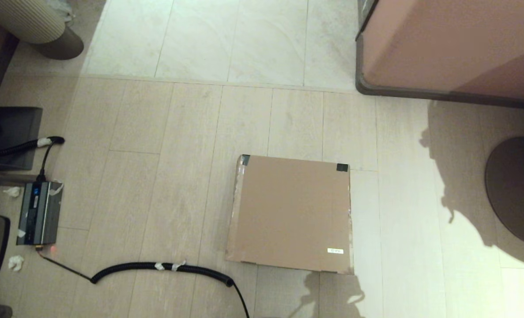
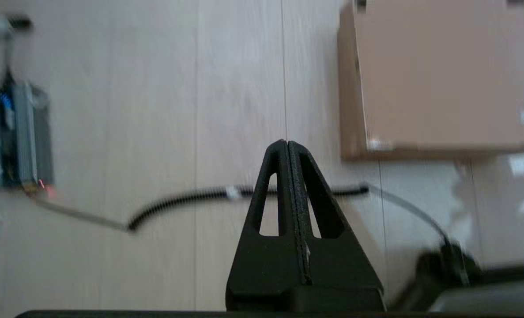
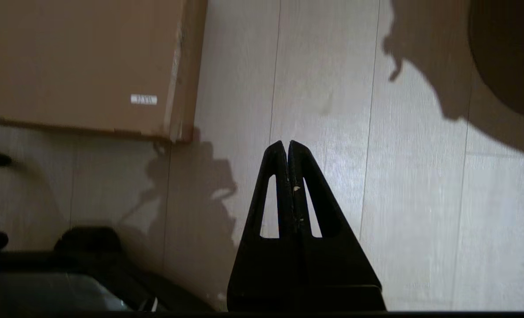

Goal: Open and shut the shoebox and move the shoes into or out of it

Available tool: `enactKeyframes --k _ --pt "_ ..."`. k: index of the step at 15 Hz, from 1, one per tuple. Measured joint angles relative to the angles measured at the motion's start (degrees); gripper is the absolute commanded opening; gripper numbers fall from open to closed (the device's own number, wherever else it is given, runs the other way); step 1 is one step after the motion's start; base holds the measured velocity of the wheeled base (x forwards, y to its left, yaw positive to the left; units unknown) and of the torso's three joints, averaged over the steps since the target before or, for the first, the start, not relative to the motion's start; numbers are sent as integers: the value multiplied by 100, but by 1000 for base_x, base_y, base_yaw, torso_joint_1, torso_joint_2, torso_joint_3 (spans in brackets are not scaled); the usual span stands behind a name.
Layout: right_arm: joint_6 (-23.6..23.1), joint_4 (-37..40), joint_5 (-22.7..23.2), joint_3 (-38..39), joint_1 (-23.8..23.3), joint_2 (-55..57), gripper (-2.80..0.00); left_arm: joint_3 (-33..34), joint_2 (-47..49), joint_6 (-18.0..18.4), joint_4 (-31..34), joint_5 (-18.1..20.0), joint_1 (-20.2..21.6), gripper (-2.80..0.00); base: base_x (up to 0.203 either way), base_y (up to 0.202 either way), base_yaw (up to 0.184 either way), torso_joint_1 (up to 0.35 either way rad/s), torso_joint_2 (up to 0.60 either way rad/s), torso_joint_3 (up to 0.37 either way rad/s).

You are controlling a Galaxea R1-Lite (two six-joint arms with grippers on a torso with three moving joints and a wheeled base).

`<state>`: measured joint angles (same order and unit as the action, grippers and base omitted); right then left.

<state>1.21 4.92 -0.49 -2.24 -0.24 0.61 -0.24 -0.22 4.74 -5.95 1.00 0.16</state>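
Note:
The brown cardboard shoebox (image 1: 290,214) lies on the floor with its lid down flat, black tape on its two far corners and a small white label near its front right corner. Both wrist views catch it too: the shoebox (image 2: 438,75) and the shoebox (image 3: 76,62). No shoes are in view. My left gripper (image 2: 287,143) hangs shut and empty above the floor, off the box's left front corner. On the other side my right gripper (image 3: 287,143) is likewise shut and empty, off the box's right front corner. Neither gripper shows in the head view.
A black coiled cable (image 1: 164,267) runs across the floor in front of the box to a grey power unit (image 1: 39,213) at the left. A pinkish-brown cabinet (image 1: 451,44) stands at the far right, with a round dark base (image 1: 515,187) below it.

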Motion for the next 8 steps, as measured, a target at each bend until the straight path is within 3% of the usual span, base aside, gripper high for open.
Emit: enactKeyframes --k 1,4,8 --pt "101 -385 -14 113 -2 -30 -280 13 0 -26 35 -26 0 -280 0 0 0 0 0 0" --pt "455 -512 -45 211 -2 -63 -280 22 -2 -352 384 -40 0 -280 0 0 0 0 0 0" --pt "461 -514 -100 224 -2 -72 -280 24 -2 -383 381 -54 0 -280 0 0 0 0 0 0"
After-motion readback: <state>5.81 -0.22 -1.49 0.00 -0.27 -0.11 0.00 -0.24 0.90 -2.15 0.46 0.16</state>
